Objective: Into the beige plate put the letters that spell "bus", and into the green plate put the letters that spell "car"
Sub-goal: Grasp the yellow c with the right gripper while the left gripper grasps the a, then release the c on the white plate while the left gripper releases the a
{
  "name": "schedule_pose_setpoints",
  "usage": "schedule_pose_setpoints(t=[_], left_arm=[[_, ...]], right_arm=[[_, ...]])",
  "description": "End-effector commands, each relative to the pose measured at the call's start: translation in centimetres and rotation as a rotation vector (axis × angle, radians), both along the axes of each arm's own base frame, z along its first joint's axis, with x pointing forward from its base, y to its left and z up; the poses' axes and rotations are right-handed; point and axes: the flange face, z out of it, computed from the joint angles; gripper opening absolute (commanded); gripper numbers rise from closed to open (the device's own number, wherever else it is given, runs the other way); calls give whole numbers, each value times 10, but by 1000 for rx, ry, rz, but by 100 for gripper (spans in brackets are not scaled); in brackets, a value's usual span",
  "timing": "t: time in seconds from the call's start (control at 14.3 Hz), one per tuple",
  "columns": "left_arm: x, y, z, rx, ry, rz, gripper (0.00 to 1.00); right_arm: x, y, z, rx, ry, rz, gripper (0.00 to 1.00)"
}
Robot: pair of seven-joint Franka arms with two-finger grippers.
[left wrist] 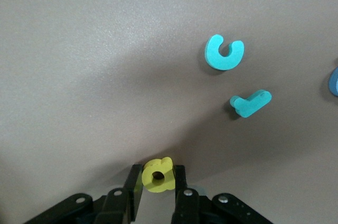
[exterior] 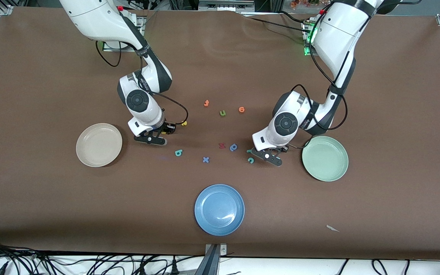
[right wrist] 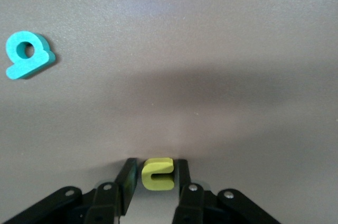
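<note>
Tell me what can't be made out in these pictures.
- Front view: the yellow "a" is hidden under the left gripper. Only the left wrist view shows it, pinched.
- Front view: the yellow letter at the right gripper is nearly covered by that gripper, so its shape is unreadable there.
- Left wrist view: a blue letter is cut off by the picture's edge.

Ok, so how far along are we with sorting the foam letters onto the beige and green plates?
Nothing is plated: the round beige plate and pale green plate sit empty. In hand: the left gripper is shut on the yellow foam "a"; the right gripper is down at the yellow foam "u". Left on the table: teal "b", yellow "s", teal "c", teal "r".
</note>
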Motion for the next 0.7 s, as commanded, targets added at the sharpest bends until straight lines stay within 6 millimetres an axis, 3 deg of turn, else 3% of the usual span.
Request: schedule_pose_setpoints(t=[0.0,0.14,0.35,0.49,0.63], left_arm=[[3,6,13,28,-20,-13,4],[11,16,49,52,1,3,5],[29,61,89,66,15,62,6],[40,99,91,74,39,96,6],[48,142,81,98,52,128,6]], right_arm=[[-6,4,-9,6,9,-13,34],[-5,3,-9,7,7,-14,31],[-1,4,-4,10,4,-5,22],[8,8,11,2,18,-2,20],[28,7,46,-22,54,8,20]])
